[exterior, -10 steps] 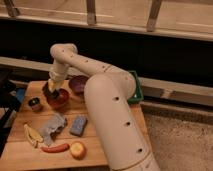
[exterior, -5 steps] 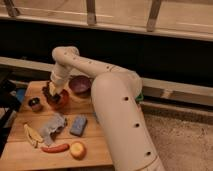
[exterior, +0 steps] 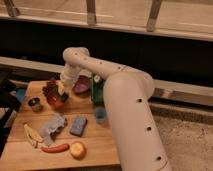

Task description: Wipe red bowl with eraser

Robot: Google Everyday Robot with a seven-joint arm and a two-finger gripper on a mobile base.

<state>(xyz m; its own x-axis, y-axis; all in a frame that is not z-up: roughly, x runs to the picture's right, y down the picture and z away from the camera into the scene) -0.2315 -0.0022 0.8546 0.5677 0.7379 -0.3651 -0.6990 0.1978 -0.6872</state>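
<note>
Red bowl (exterior: 51,96) rests on the bench (exterior: 97,143); the gripper (exterior: 61,90) dips at the bowl's right rim, probably to reach its inside. It does not clasp the eraser.

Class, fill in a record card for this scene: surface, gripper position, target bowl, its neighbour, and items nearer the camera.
surface: wooden table
gripper: gripper low over the target bowl, on the table's left part
target bowl: red bowl, under the gripper
neighbour: purple bowl, just right of the red one
nearer camera: grey cloth, blue sponge
</note>
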